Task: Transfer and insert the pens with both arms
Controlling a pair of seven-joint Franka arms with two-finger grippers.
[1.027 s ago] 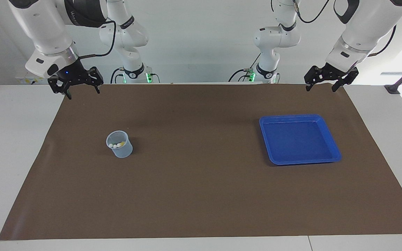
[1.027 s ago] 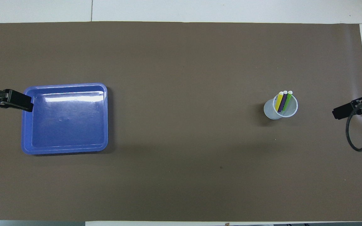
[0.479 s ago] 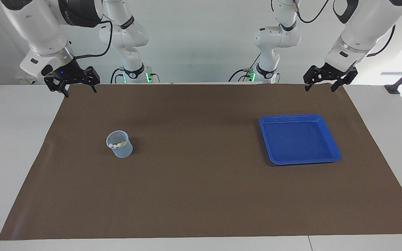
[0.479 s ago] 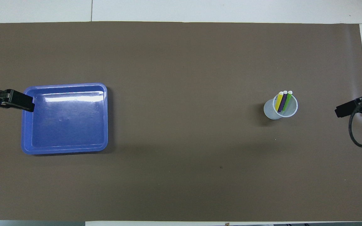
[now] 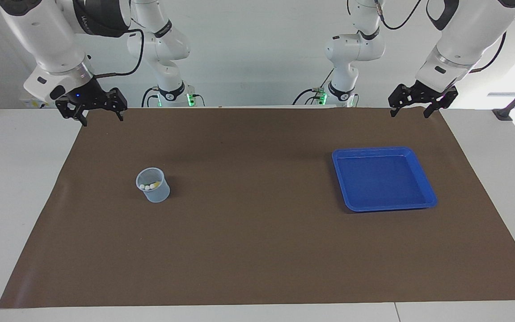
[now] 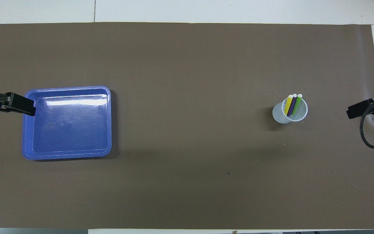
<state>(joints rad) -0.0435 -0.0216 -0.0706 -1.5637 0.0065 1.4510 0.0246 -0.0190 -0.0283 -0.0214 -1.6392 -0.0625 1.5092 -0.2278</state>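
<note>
You have all three pens standing together in the translucent cup [image 6: 290,112]: the yellow pen [image 6: 288,104], the purple pen [image 6: 292,104] and the green pen [image 6: 297,103], side by side with their pale ends up and leaning against the rim. Your right gripper [image 5: 91,108] hangs in the air with its fingers spread apart and nothing between them, over the brown mat [image 5: 257,250] at the right arm's end, about midway between its front and back edges. From that gripper, the cup sits well apart, out on the mat and about as far from the robots, toward the middle of the table. Your left gripper [image 5: 417,103] is likewise raised, its fingers apart and empty, over the mat at the left arm's end, about midway between its front and back edges. The blue tray [image 5: 424,181] lies flat on the mat below that gripper, about as far from the robots, and nothing lies in it. Cup and tray are well apart from each other, each toward its own arm's end of the table.
</note>
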